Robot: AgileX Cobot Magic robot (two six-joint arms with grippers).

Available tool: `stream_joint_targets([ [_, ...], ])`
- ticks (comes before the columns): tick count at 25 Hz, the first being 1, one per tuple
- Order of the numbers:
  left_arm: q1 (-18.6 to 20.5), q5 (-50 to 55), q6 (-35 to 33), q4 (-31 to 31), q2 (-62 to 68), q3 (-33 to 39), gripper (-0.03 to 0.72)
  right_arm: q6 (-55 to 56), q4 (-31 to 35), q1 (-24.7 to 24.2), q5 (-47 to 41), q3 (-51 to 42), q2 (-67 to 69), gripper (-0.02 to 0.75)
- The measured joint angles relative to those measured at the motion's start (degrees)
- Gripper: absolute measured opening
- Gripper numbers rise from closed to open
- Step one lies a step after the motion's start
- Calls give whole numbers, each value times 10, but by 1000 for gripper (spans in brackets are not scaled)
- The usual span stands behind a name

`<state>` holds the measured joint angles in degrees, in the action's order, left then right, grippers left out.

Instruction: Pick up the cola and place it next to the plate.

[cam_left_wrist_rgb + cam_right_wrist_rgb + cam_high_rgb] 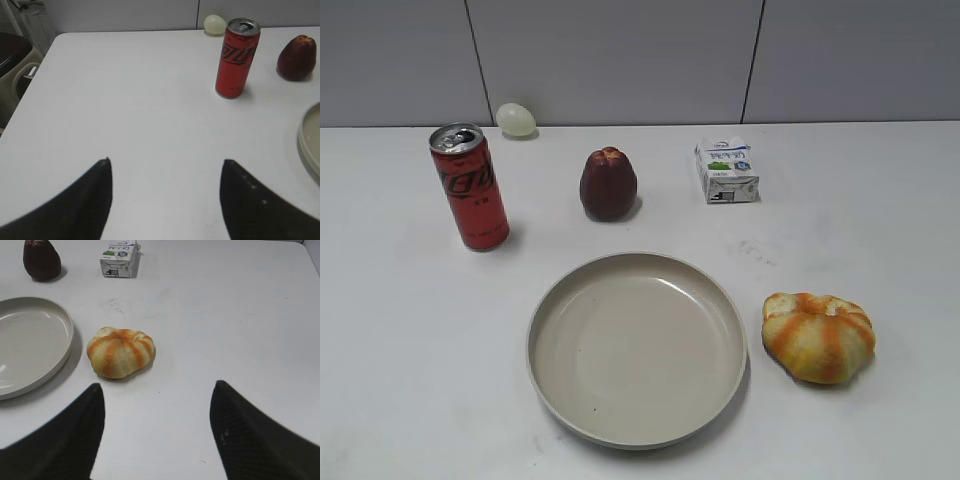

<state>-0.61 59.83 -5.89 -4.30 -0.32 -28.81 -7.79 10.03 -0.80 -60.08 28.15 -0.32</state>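
The cola (470, 186), a tall slim red can with black lettering and a silver top, stands upright at the back left of the white table. It also shows in the left wrist view (237, 58). The plate (638, 432), a wide beige dish, lies empty at the front middle; its rim shows in the left wrist view (306, 137) and in the right wrist view (62, 357). My left gripper (165, 162) is open and empty, well short of the can. My right gripper (157, 385) is open and empty over bare table. Neither gripper shows in the exterior view.
A dark red fruit (608, 184) stands behind the plate. A small milk carton (726, 170) lies at the back right. An orange-striped pumpkin-shaped bun (818, 336) sits right of the plate. A pale egg-shaped object (516, 119) rests by the back wall. The table's left edge (30, 87) shows.
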Motion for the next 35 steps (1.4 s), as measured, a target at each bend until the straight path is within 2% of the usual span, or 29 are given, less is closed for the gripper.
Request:
stream_joint_targets([
  [26, 0, 0, 0, -1, 6, -1, 500, 0, 0, 0, 0, 0, 0, 531],
  [35, 0, -62, 0, -5, 277, -79, 500, 0, 0, 0, 0, 0, 0, 531],
])
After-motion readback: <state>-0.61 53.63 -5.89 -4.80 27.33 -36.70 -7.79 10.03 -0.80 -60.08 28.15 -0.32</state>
